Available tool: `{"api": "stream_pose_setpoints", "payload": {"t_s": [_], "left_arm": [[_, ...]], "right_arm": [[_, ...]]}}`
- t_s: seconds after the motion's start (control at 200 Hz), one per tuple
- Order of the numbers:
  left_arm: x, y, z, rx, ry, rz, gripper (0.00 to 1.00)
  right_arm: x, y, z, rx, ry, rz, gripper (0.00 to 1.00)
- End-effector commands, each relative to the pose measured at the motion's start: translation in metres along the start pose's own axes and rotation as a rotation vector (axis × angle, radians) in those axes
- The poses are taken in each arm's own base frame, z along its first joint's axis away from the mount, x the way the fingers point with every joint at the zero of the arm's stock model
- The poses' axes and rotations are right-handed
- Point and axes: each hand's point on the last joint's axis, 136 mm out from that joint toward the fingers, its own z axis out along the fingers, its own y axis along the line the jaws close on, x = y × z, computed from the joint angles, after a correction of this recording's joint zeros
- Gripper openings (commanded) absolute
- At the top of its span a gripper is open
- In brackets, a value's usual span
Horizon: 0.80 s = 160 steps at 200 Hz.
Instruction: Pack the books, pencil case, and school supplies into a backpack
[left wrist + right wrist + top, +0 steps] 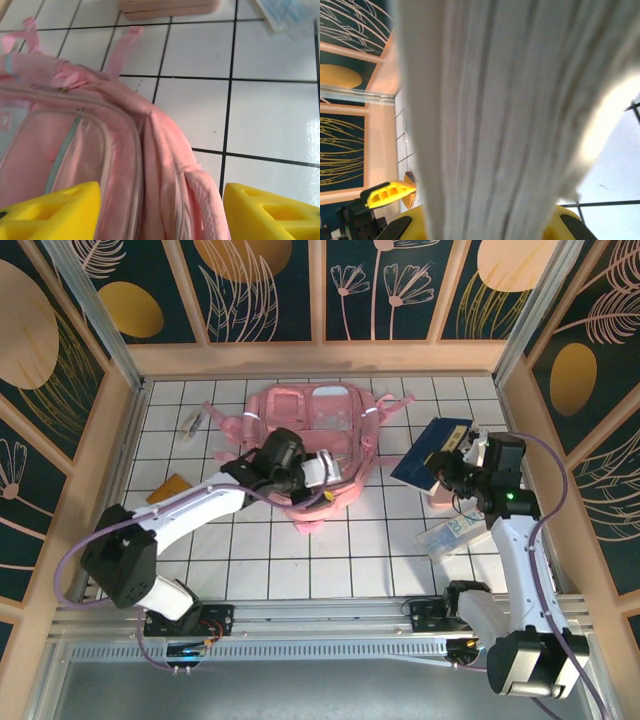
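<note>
The pink backpack lies flat at the back middle of the tiled table. My left gripper is at its near edge, open, its yellow fingers above the pink backpack fabric with nothing between them yet. My right gripper is shut on the dark blue book, holding it tilted above the table right of the backpack. The book's pale page edge runs up between the yellow fingers. The orange pad lies at the left, and a tiny grey-white piece at the back left.
A pink pencil case lies under the right gripper and appears as the pencil case ahead of the left fingers. A translucent blue-printed packet sits near the right arm. Wooden walls ring the table.
</note>
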Motion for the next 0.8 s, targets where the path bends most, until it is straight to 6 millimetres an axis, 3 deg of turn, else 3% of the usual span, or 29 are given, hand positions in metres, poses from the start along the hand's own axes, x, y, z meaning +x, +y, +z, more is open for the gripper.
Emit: {"api": "stream_pose_setpoints", "payload": {"t_s": [0.0, 0.07, 0.18, 0.245, 0.275, 0.355, 0.505, 0.625, 0.796], "left_arm": [[0.006, -0.008, 0.023, -0.019, 0.091, 0.14, 0.61], [0.009, -0.007, 0.037, -0.026, 0.102, 0.109, 0.49], [0.008, 0.002, 0.048, -0.081, 0.101, 0.059, 0.42], [0.01, 0.009, 0.05, -0.117, 0.114, 0.046, 0.41], [0.022, 0.008, 0.061, -0.111, 0.153, 0.037, 0.4], [0.034, 0.011, 0.071, -0.113, 0.21, 0.02, 0.37], [0.035, 0.024, 0.073, -0.185, 0.217, -0.011, 0.38], [0.046, 0.02, 0.078, -0.17, 0.262, -0.004, 0.36], [0.052, 0.023, 0.083, -0.174, 0.302, -0.019, 0.1]], "right_arm": [[-0.011, -0.004, -0.014, 0.047, -0.089, -0.048, 0.0], [-0.011, -0.003, -0.016, 0.038, -0.102, -0.055, 0.0], [0.0, 0.012, -0.011, -0.071, -0.035, -0.078, 0.0], [0.005, 0.013, -0.009, -0.089, -0.006, -0.073, 0.0], [0.006, 0.012, -0.009, -0.086, -0.004, -0.075, 0.0], [0.007, 0.011, -0.01, -0.078, -0.005, -0.084, 0.0], [0.013, 0.015, -0.008, -0.118, 0.03, -0.086, 0.0], [0.018, 0.011, -0.006, -0.117, 0.047, -0.083, 0.0], [0.021, 0.011, -0.005, -0.123, 0.061, -0.09, 0.0]]}}
